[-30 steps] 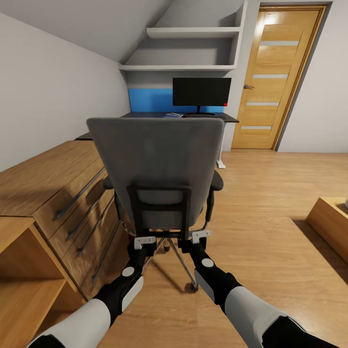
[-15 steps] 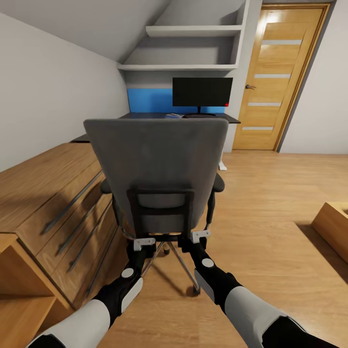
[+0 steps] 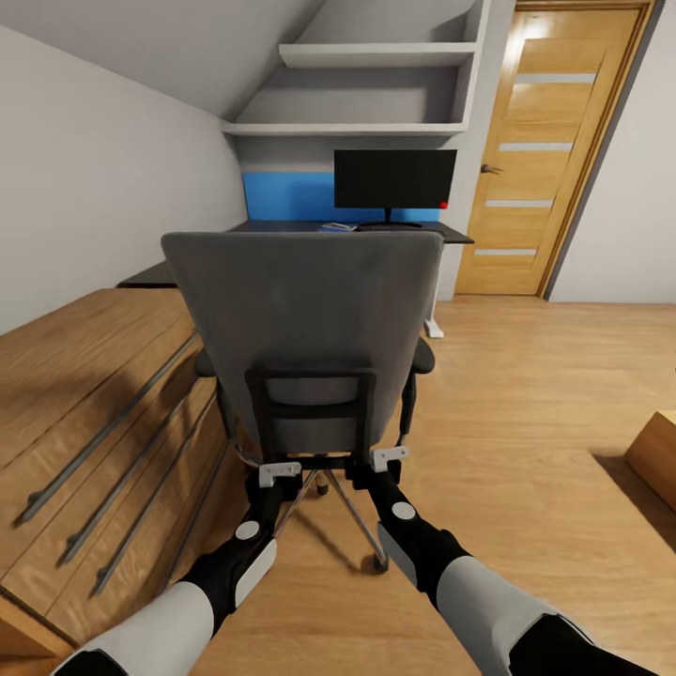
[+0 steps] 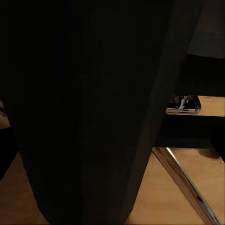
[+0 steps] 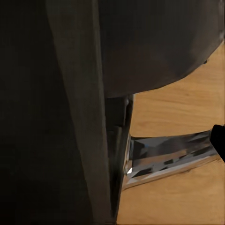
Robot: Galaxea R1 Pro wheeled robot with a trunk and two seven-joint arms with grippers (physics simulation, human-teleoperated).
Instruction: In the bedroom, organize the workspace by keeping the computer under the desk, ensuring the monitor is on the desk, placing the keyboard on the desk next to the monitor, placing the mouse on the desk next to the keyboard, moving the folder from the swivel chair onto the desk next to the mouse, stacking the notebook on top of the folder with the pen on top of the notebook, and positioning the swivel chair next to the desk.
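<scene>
Both claws, left and right, at swivel chair lower back frame | grip unclear | risk: castors veer into wood cabinet, frame left | worktop upper centre.

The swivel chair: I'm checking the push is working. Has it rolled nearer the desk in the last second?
Yes. The swivel chair has advanced toward the desk, passing along the wooden cabinet.

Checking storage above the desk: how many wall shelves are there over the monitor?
2: an upper shelf under the sloped ceiling and a lower shelf just above the monitor. Any higher ones would be out of frame.
</scene>
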